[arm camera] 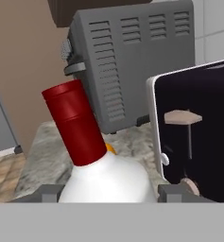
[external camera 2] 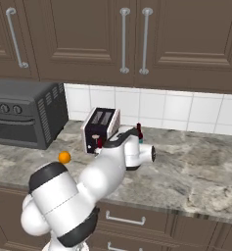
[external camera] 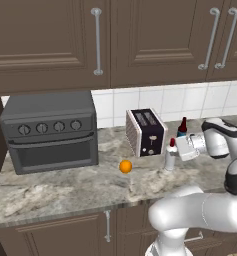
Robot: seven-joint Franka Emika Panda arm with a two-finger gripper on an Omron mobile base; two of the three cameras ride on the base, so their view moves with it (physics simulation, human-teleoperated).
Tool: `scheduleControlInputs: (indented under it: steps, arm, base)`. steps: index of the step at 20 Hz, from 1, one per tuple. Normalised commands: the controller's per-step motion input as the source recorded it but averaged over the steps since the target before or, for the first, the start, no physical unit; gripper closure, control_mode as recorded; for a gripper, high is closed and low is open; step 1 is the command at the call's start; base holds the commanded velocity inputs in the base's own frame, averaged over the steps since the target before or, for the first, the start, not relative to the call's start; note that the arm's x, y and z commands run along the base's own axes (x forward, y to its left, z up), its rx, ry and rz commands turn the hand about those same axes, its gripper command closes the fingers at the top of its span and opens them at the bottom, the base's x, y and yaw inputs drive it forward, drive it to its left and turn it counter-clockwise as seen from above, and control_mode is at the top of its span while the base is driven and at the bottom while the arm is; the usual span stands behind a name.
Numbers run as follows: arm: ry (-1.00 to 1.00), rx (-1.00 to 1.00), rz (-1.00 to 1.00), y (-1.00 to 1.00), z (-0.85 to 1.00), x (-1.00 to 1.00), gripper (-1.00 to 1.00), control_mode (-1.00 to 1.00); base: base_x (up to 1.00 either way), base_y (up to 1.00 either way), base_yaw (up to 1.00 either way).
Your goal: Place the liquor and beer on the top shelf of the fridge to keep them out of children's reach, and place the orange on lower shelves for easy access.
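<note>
On the counter, right of the toaster point(external camera: 146, 132): liquor point(external camera: 170, 156) upright, just beside the toaster's near corner.
Beer point(external camera: 182, 127): behind the liquor, nearer the tiled wall.
Orange point(external camera: 125, 166): left of the liquor, apart, in front of the toaster.
Gripper point(external camera: 177, 151): level with the liquor's body, fingers point(arm camera: 48, 193) flanking it, partly closed; firm contact not clear.
Handling: likely rigid, smooth, slippery, top-heavy if tipped; breakable.
Hold: around the white body below the red cap, kept upright.
</note>
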Motion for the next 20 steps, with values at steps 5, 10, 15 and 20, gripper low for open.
scheduleControlInputs:
  steps: [5, 10, 15, 20]
  arm:
    - [0.05, 0.00, -0.04, 0.00, 0.28, -0.07, 1.00, -1.00]
    - [0.18, -0.02, -0.21, 0.00, 0.94, -0.31, 1.00, -1.00]
    - [0.16, -0.04, -0.37, 0.05, 0.93, -0.58, 1.00, -1.00]
    - [0.09, -0.06, -0.53, 0.19, 0.62, -0.71, 1.00, -1.00]
  base:
    - [0.00, 0.00, 0.00]
    - [0.00, 0.00, 0.00]
    - [0.00, 0.00, 0.00]
    - [0.00, 0.00, 0.00]
